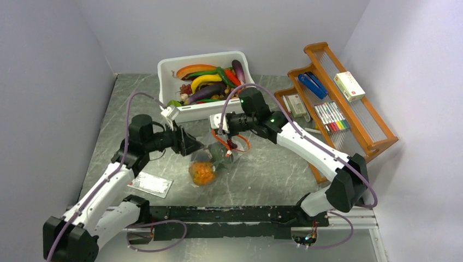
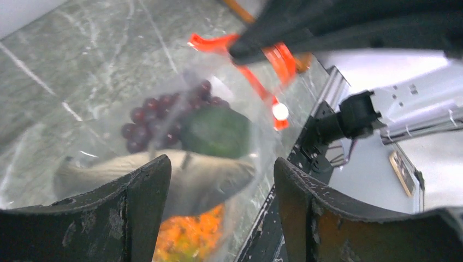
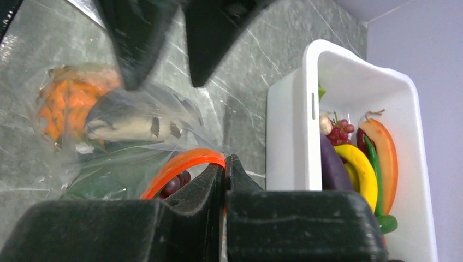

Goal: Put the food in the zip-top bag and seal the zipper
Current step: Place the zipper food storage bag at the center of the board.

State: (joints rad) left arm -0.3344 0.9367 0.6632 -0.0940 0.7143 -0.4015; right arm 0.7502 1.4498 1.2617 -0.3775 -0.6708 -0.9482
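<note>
The clear zip-top bag (image 1: 212, 162) lies mid-table with food inside: an orange pineapple (image 1: 201, 172), a dark grape bunch (image 2: 158, 120) and a green piece (image 2: 215, 131). A pale fish-shaped piece (image 2: 202, 177) shows through the plastic. The orange-red zipper (image 3: 183, 162) arches up at the bag's mouth, and my right gripper (image 3: 225, 161) is shut on it, holding that edge off the table. My left gripper (image 2: 221, 164) is open at the bag's left side, fingers (image 2: 144, 202) apart with bag plastic showing between them. In the top view the left gripper (image 1: 195, 146) faces the right gripper (image 1: 232, 142).
A white tub (image 1: 164, 71) of toy vegetables stands just behind the grippers. A wooden rack (image 1: 377, 136) with pens and boxes is at the right. A flat white card (image 1: 150, 184) lies near the left arm. A black rail (image 1: 229, 215) runs along the near edge.
</note>
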